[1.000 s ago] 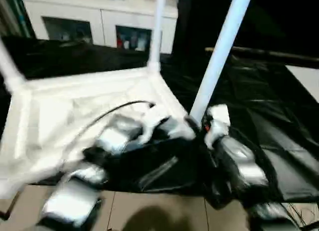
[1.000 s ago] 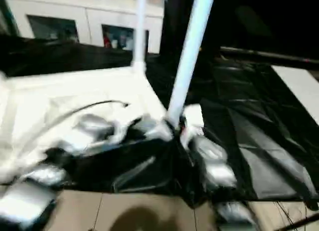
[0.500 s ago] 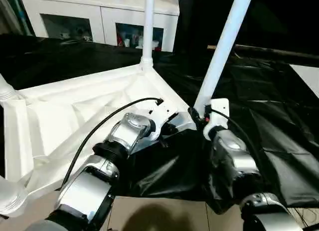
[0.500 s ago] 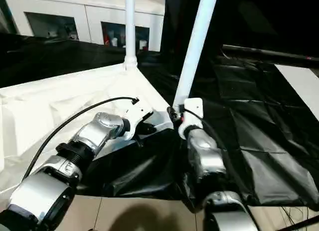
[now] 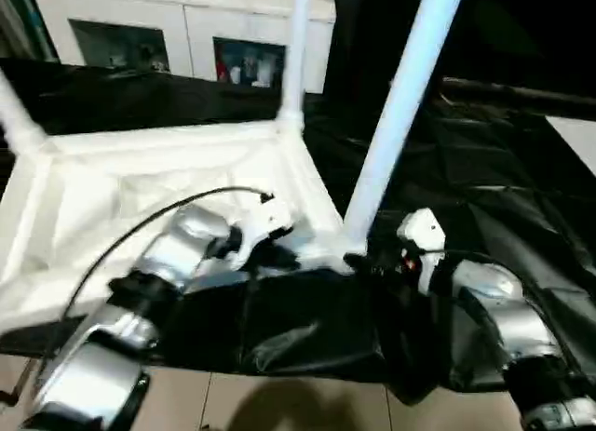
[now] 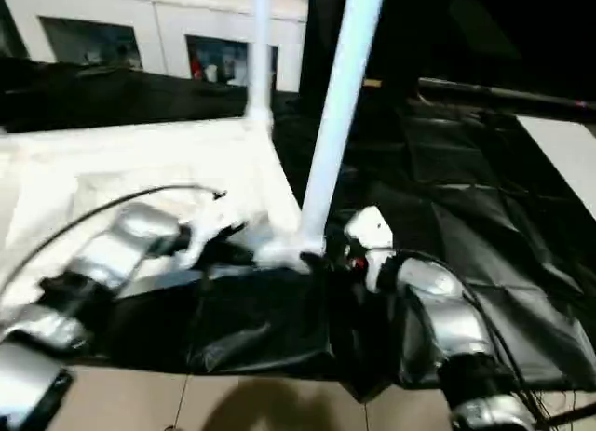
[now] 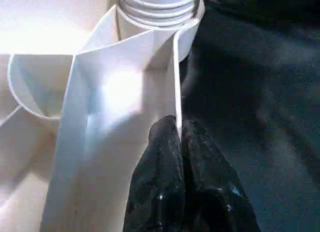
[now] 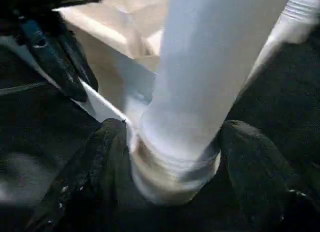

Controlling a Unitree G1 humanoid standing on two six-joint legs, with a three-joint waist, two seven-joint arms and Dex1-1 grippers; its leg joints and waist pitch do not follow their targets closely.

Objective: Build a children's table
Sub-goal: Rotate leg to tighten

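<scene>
White plastic: the children's table (image 5: 158, 184) is seen lying upside down on the black-draped work table (image 5: 503, 170), ribbed underside facing up.
Long axis of top: laid roughly flat, running from the robot's left toward the near corner in front of it.
Legs: the near leg (image 5: 396, 114) rises from the near corner socket (image 6: 284, 254) and leans to the robot's right; a far leg (image 5: 296, 49) stands upright in the far socket; a third leg (image 5: 19, 114) is seen at the left edge, leaning left.
Left gripper (image 7: 179, 142): fingers pressed together, pinching the thin edge wall of the top just beside the near corner socket.
Right gripper (image 8: 172, 157): fingers (image 8: 95, 162) are spread on either side of the foot of the near leg; contact with the leg cannot be told.
Background: a white cabinet (image 5: 177, 31) with glass doors is seen behind the work table.
Cut off: the upper ends of all three legs leave the head views; the left part of the top is cropped.
Hard to make out: the forearms and the near corner are smeared in the head views.
</scene>
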